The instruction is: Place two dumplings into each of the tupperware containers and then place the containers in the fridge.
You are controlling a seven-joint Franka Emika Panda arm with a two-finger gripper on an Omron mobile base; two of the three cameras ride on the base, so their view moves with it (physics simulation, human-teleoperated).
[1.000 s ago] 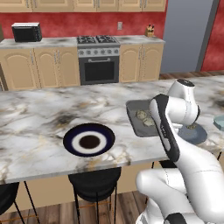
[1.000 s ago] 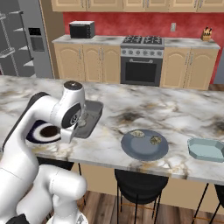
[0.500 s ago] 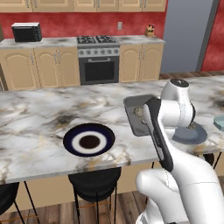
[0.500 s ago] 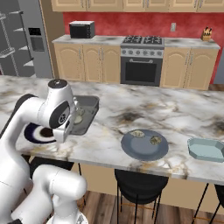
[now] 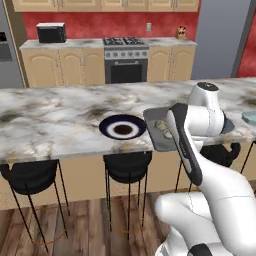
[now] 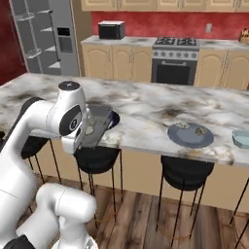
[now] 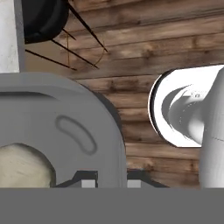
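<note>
Two dumplings [image 5: 164, 128] sit in the dark grey container [image 6: 95, 125], which the claw [image 7: 111, 183] pinches narrowly by its rim, carried off the table [image 5: 60, 120] edge over the wood floor [image 7: 166, 57]. Fridge [image 6: 46, 41] stands open far back-left in the right base view, well apart from the container, so judged next move is a long carry that way. Claw itself is hidden behind the arm in both base views; second dumpling cut off in hand view
</note>
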